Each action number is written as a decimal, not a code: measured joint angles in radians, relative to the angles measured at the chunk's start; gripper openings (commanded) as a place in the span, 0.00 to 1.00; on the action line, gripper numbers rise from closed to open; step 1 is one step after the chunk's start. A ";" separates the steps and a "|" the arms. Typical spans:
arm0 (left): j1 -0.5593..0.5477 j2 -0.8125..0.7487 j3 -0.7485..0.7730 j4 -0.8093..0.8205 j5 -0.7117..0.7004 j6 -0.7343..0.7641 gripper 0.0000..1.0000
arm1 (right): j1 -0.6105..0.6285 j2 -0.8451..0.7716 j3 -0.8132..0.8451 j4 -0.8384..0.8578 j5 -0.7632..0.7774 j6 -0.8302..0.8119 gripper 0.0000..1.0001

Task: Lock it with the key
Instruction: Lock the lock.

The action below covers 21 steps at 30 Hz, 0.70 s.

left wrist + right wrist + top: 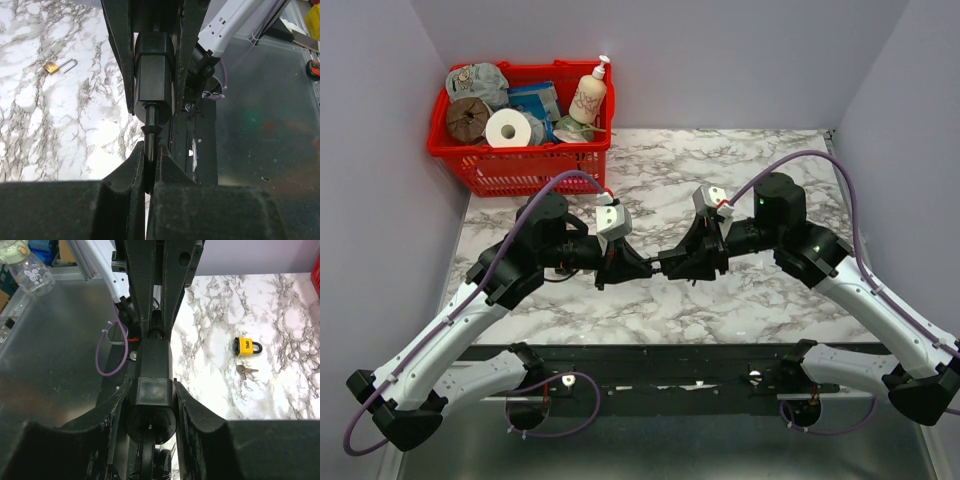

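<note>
The black lock body [154, 75] sits mid-air over the middle of the marble table [740, 300], slung between the two arms. Its long axis runs left-right in the top view, roughly level. A thin black stem [150, 117] sticks out of the end facing the left arm; whether that's the key shaft, the frames don't really show. The round end face points back at the right wrist camera.

The left gripper [150, 160] is clenched tight on that stem. The right gripper [154, 387] has a finger against each flat side of the body, so it looks like it's gripping it.

Other stuff on the table:
- One small brass padlock [50, 67] lying flat with its shackle swung open, well apart from the grippers.
- One yellow padlock [245, 346] with a black shackle.
- A little bunch of keys [245, 371] just beside the yellow one; exact count is too small to tell.

That's three locks in all. The arms cover both loose ones in the top view.

One red basket [535, 170] sits in the far left corner, holding a toilet roll [507, 128], a pump bottle [588, 97] and other bits.
</note>
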<state>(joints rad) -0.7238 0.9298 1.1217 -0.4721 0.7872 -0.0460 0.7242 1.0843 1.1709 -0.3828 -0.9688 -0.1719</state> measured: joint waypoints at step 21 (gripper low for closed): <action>0.025 -0.053 -0.014 -0.063 -0.065 0.071 0.58 | -0.026 0.045 0.000 -0.011 0.030 0.148 0.01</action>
<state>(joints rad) -0.6987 0.8768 1.1080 -0.5346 0.7223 0.0246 0.6983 1.1290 1.1713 -0.3935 -0.9386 -0.0238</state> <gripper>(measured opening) 0.606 0.425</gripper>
